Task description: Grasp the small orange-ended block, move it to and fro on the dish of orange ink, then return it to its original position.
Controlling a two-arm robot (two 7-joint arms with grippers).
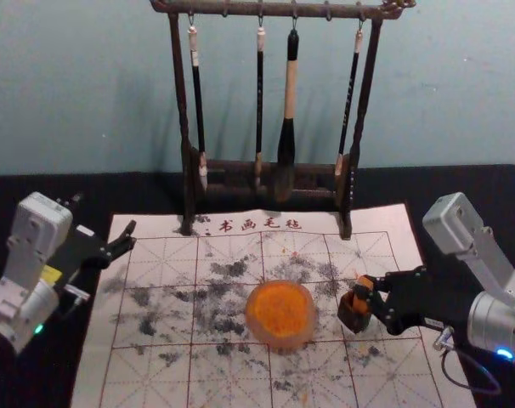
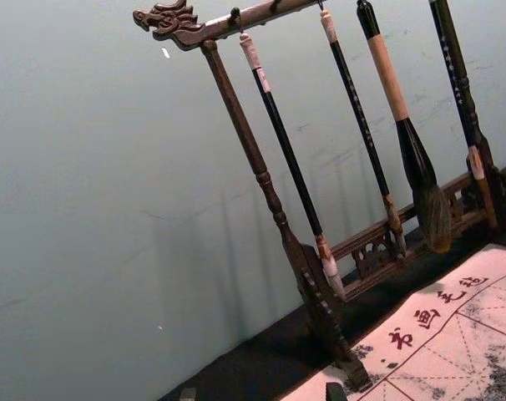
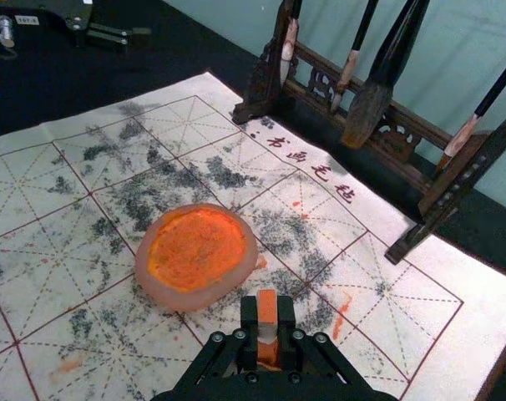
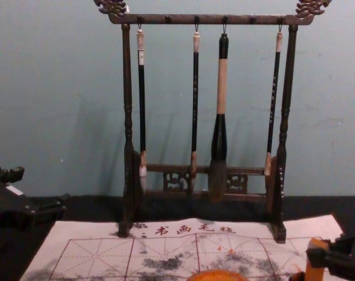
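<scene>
- Small orange-ended block [image 3: 267,311]: upright, lower right of the head view, at the dark holder [image 1: 351,320]; whether it is clear of that, I cannot tell.
- Right gripper [image 1: 366,294]: pinched on the block; if lifting, best rise straight, past the rim, before swinging left.
- Dish of orange ink [image 1: 280,313]: lower centre; dab gently.
- Left gripper [image 1: 129,237]: parked left, fingertips apart.

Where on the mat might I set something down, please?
Smudged but free: the stretch between the ink dish and the left gripper, and the strip between dish and brush stand. Crowded: right of the dish, where the right gripper holds the block by the dark box.
</scene>
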